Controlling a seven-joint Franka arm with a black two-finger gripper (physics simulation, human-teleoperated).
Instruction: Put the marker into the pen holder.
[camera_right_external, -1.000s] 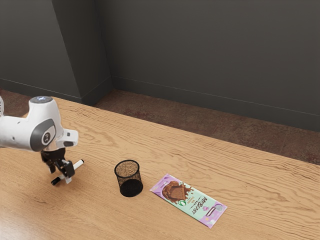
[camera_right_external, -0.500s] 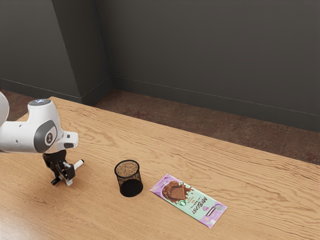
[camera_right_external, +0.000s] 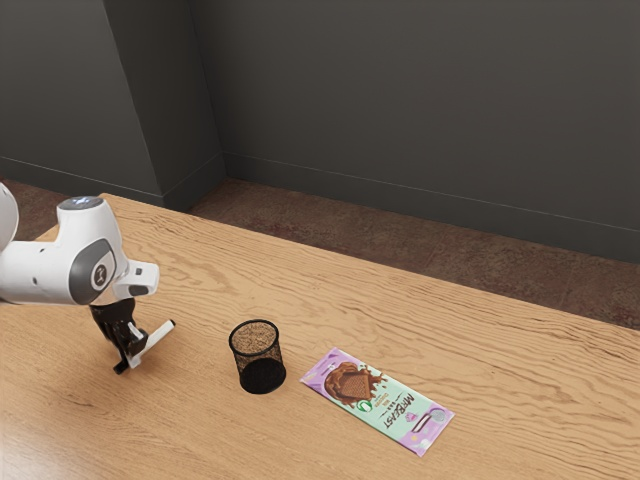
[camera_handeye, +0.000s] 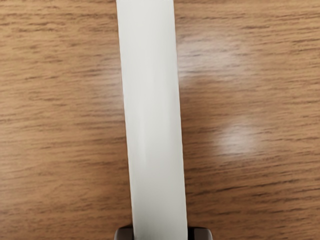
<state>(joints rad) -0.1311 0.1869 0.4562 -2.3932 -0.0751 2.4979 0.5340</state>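
Exterior view angled down from beside the arm (camera_right_external: 45, 272), wrist view close, facing tabletop (camera_handeye: 60, 130), marker (camera_handeye: 152, 120) in both

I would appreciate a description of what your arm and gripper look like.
My arm is smooth, white and rounded, with a dark grey side panel bearing a pale round marking and a grey disc with a bluish-white mark on top. My gripper is mostly black.

Arm (camera_right_external: 40, 272) cut off, exterior view's left edge; marker (camera_handeye: 152, 120) cut off, wrist view.
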